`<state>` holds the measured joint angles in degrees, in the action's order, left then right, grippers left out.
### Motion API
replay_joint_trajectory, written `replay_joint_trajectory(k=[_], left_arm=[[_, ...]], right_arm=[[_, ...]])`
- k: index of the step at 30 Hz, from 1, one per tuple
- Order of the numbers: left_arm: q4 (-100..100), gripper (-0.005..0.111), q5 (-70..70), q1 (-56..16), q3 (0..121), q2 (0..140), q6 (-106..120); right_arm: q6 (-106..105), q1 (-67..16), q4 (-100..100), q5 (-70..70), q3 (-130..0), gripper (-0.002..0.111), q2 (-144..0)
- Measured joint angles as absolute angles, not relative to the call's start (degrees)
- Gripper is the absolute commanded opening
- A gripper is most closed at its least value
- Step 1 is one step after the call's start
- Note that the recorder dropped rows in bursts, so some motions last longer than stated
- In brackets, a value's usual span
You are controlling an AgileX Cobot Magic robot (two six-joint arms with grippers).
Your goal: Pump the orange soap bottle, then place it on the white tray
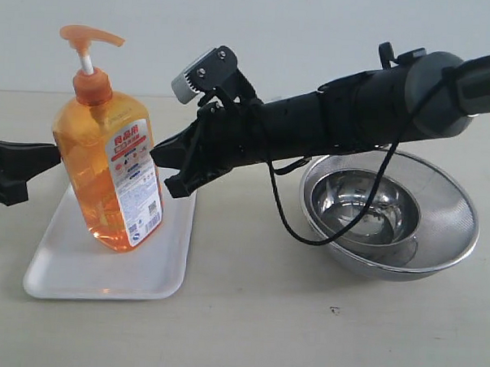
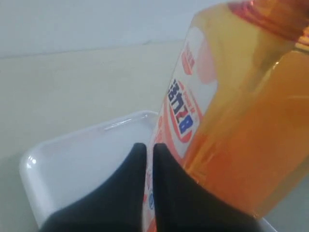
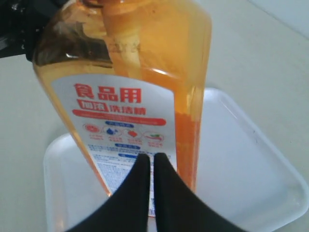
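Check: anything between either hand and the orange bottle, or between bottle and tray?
Nothing visible. The orange soap bottle already stands on the white tray. The left hand and right hand, both shut, point at its sides with nothing between. The steel bowls sit off to the right.

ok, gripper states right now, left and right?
Left gripper: closed, holding nothing.
Right gripper: closed, holding nothing, next to the orange soap bottle.
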<state>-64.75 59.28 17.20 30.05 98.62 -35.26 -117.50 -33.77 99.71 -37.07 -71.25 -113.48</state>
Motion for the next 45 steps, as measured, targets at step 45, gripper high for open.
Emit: replay_joint_trajectory(k=[45], left_arm=[[-68.81, 0.005, 62.3, 15.95, 30.81, 100.32, -37.14]], right_arm=[[-114.27, -33.77, 99.61, -35.93, -76.9, 0.0, -117.73]])
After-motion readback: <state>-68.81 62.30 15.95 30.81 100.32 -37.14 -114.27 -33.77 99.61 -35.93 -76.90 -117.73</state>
